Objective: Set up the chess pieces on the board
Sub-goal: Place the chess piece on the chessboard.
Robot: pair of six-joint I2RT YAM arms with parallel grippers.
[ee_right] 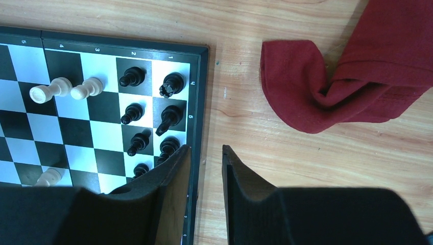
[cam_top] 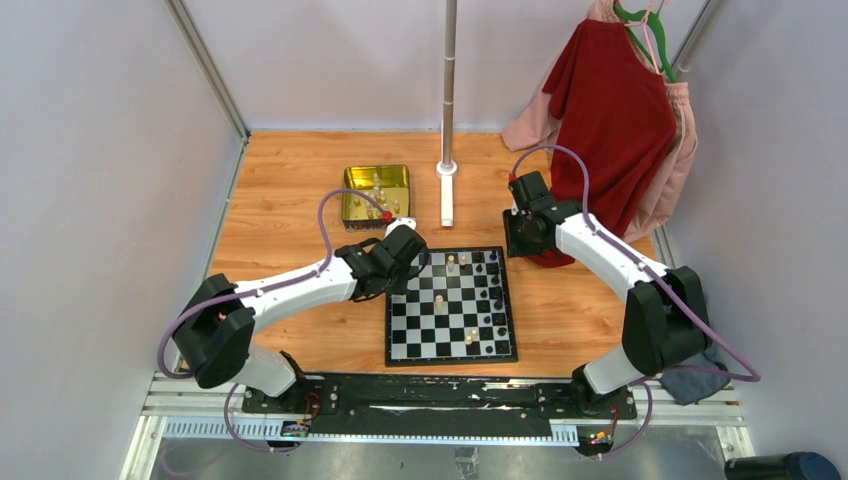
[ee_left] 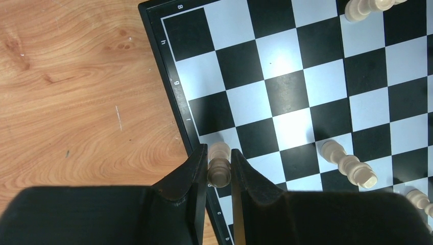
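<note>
Top external view puts the board point(cam_top: 430, 340) between the two arms. It stretches ahead and to the right of the left gripper point(ee_left: 218, 151), which is clenched on a cream pawn point(ee_left: 219, 172) over the board's left border squares. The pawn's long axis runs roughly along the pincer's own length, base toward the board (whether it touches the square I cannot tell). Left of that pincer is wooden table point(ee_left: 76, 92). Ahead of it the edge squares carry nothing, and the nearest other cream piece point(ee_left: 350, 167) stands well to the right. The right gripper point(ee_right: 206, 149) hangs released and empty just off the board's rim, with black pieces point(ee_right: 133, 109) ranked just to its left. The left arm looks placed to lower the pawn straight down.
</note>
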